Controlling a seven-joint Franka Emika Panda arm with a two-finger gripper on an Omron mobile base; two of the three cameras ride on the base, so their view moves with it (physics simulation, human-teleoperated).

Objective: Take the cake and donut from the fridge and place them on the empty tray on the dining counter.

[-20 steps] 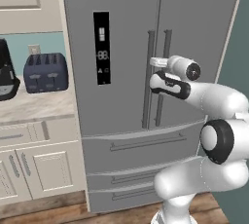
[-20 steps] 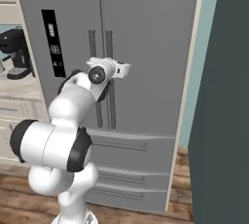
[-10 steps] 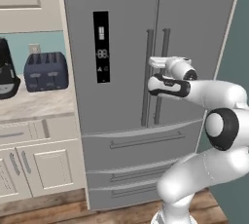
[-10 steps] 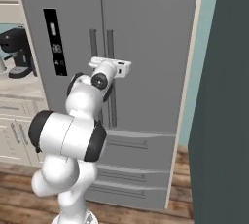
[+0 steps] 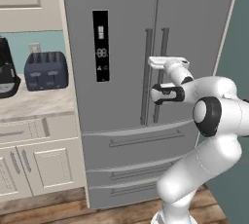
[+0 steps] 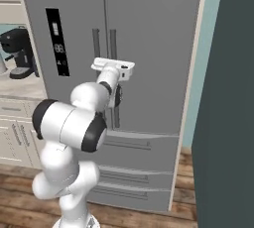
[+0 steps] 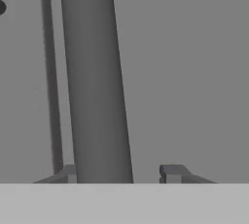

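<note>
The white arm rises from the floor, bends at a dark elbow joint and reaches forward and level to the fridge [image 5: 146,47], whose 2 upper doors are shut. The gripper [image 7: 119,172] sits at the right door's handle [image 5: 161,74], roughly midway up the bar.

In the hand view the handle [image 7: 95,82] runs as a thick dark bar from top to bottom, a little tilted, with the grey door face behind it. The 2 fingers [image 7: 172,173] are spread, 1 on each side of the bar: the left tip lies right against it, while the right tip stands apart with a clear gap of door showing between (so the bar is straddled, not pinched).

A narrow black display panel [image 5: 100,45] is set in the left door; it shows small pale symbols and what look like 2 digits, too small to read. No brand name can be made out.

The left base view shows a wall counter [image 5: 29,103] to the left of the fridge, with a dark blue toaster [image 5: 46,70] and part of a black appliance [image 5: 7,69] on it, and cream cabinets below. The right base view shows a black coffee machine [image 6: 20,51] on that counter and a dark wall [image 6: 225,98] close on the right. Both show 3 drawers [image 5: 141,142] under the doors and a wood floor [image 6: 149,217].

The cake and donut cannot be seen with the doors closed.
</note>
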